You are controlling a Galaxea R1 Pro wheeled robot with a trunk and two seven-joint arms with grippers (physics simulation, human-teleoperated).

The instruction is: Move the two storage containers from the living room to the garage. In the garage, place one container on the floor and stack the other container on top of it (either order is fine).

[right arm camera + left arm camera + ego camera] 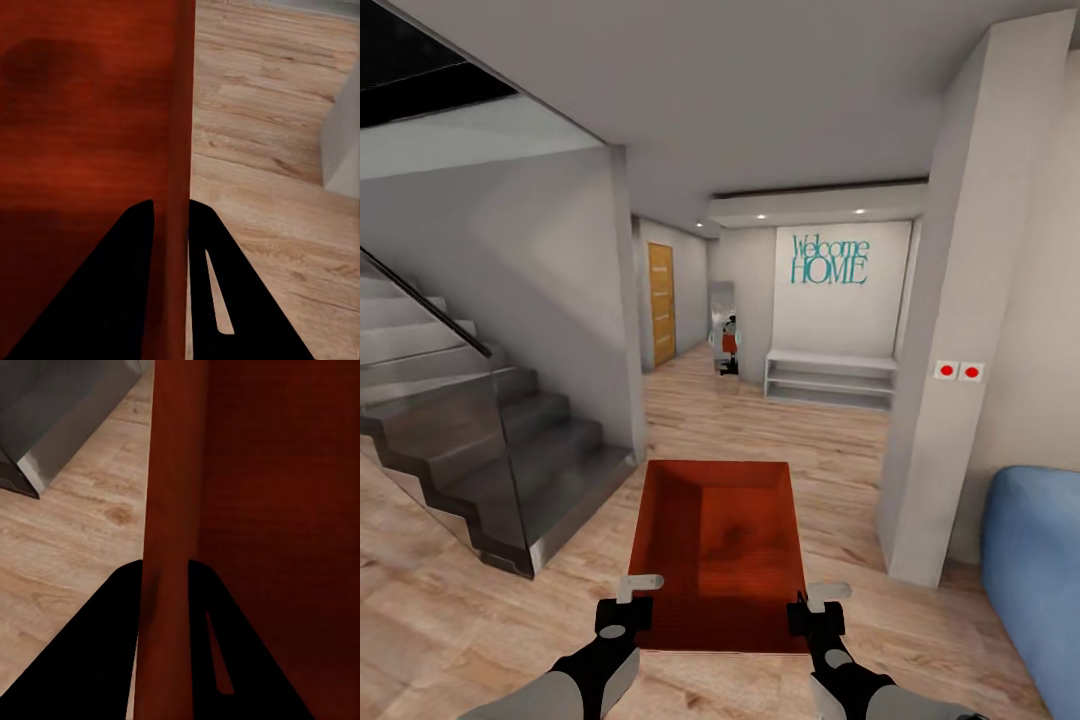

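So the container [722,550] is a red-orange open-top box, rectangular, thin plain walls, smooth with a slightly mottled darker patch on the inside bottom. Nothing in it as far as I can see. It's held up in front of the robot, above the light wood plank floor [450,600], between the two arms.

Left claw [632,600] is pinched on the box's left wall, one black finger on each side of it, and the left wrist view shows the wall [169,547] running straight between the fingers [97,660]. Right claw [815,605] does the same on the right wall, and in the right wrist view the wall [176,150] is squeezed between both dark fingers [131,285]. So both are closed down to about the wall's thickness.

Around it: a grey staircase [490,440] with a glassy side panel and dark handrail on the left, a chunky white pillar [960,330] with two red round buttons [958,371] on the right, and the rounded corner of a blue sofa [1035,560] beside it. Further down the hall there's a white low shelf [830,378] under a teal "Welcome HOME" sign [829,260], and a wooden door [661,303].
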